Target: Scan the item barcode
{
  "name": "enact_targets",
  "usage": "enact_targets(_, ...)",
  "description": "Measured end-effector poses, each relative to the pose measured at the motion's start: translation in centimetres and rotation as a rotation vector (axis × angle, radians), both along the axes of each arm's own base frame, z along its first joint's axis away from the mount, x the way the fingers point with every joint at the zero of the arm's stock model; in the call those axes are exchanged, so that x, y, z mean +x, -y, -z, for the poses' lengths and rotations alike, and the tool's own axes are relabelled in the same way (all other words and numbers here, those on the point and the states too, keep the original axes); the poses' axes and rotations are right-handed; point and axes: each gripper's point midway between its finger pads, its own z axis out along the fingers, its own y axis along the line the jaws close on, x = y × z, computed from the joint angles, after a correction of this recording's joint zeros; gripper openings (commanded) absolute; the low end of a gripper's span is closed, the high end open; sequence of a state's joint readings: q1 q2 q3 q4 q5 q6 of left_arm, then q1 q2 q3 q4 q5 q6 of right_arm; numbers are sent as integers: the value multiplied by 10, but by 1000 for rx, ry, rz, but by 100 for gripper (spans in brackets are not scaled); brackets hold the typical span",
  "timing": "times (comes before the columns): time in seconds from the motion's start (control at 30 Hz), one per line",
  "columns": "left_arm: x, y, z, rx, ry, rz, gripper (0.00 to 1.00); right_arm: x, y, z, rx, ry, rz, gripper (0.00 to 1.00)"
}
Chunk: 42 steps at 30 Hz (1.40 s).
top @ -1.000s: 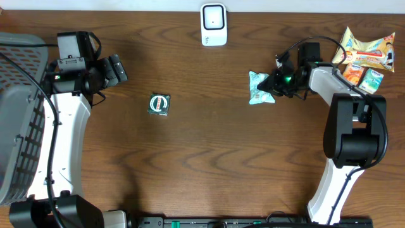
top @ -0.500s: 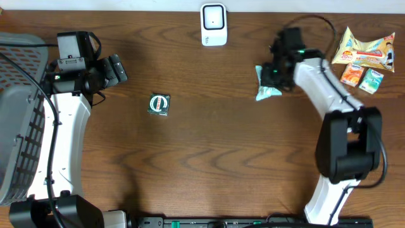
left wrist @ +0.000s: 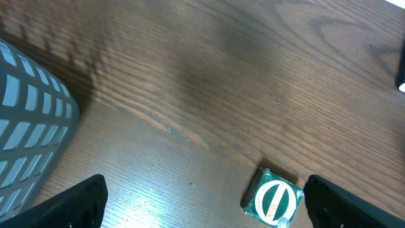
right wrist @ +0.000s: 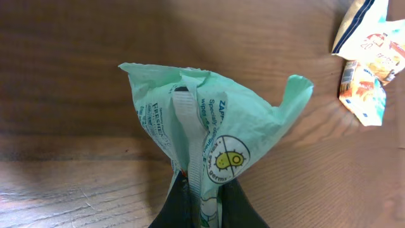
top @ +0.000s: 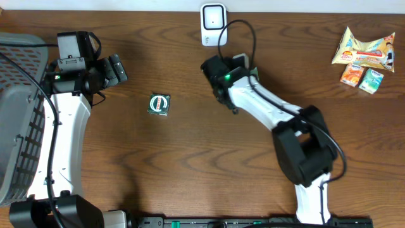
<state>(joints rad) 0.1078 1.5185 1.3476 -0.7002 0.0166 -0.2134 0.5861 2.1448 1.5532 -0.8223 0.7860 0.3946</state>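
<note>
Wipes pouch (right wrist: 212, 130), mint green, pinched at its bottom edge by the right gripper (right wrist: 202, 196), fingers (right wrist: 240, 212) clamped tight together on the film. Held up off the table (top: 190, 164), crumpled and fanned out above the pinch, printed face with the yellow germ logo turned toward the wrist camera. Can't spot a barcode on that side, so probably on the far face or folded under. From overhead, tucked out of sight beneath the right wrist, still moving just in front of the white scanner (top: 214, 24) at the back edge of the table. Makes sense as a presenting pose: gripping by one edge to leave most of the pouch uncovered for the scanner window. Probably needs a twist or tilt to aim the code right. Floppy film too, so could sag or fold over the code. Further out: small green packet (top: 159, 104) lying flat on the wood, well apart from the action, likely another item for scanning. Left gripper (top: 116, 68) hanging over the table near it, fingers (left wrist: 76, 202) spread wide with nothing between them, grey basket (top: 19, 107) off to its side. Guessing a drop-off spot for scanned stuff. Snack packs (top: 364, 54) heaped way over at the far right.
</note>
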Motion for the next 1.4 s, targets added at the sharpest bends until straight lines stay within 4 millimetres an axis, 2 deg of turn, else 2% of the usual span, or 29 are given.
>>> enact_targets(0.07,0,0,0,0,0,0,98,-3,-1,10,-28,-18,-3,11)
enact_targets(0.17,0,0,0,0,0,0,98,-7,-6,16,-24,-34,-12,12)
enact_targets(0.27,0,0,0,0,0,0,98,-13,-22,22,23,-61,-41,14)
enact_targets(0.5,0,0,0,0,0,0,97,-35,-70,36,143,-129,-126,35)
enact_targets(0.67,0,0,0,0,0,0,98,-46,-83,40,169,-160,-147,41)
enact_targets(0.77,0,0,0,0,0,0,98,-49,-83,37,183,-187,-138,43)
enact_targets(0.83,0,0,0,0,0,0,98,-44,-83,28,204,-194,-124,44)
enact_targets(1.0,0,0,0,0,0,0,98,-10,-73,-7,306,-162,-65,47)
enact_targets(1.1,0,0,0,0,0,0,98,7,-60,-16,399,-191,-58,45)
enact_targets(1.27,0,0,0,0,0,0,98,10,-33,-8,560,-316,-39,45)
enact_targets(1.4,0,0,0,0,0,0,98,4,-27,5,624,-372,-36,47)
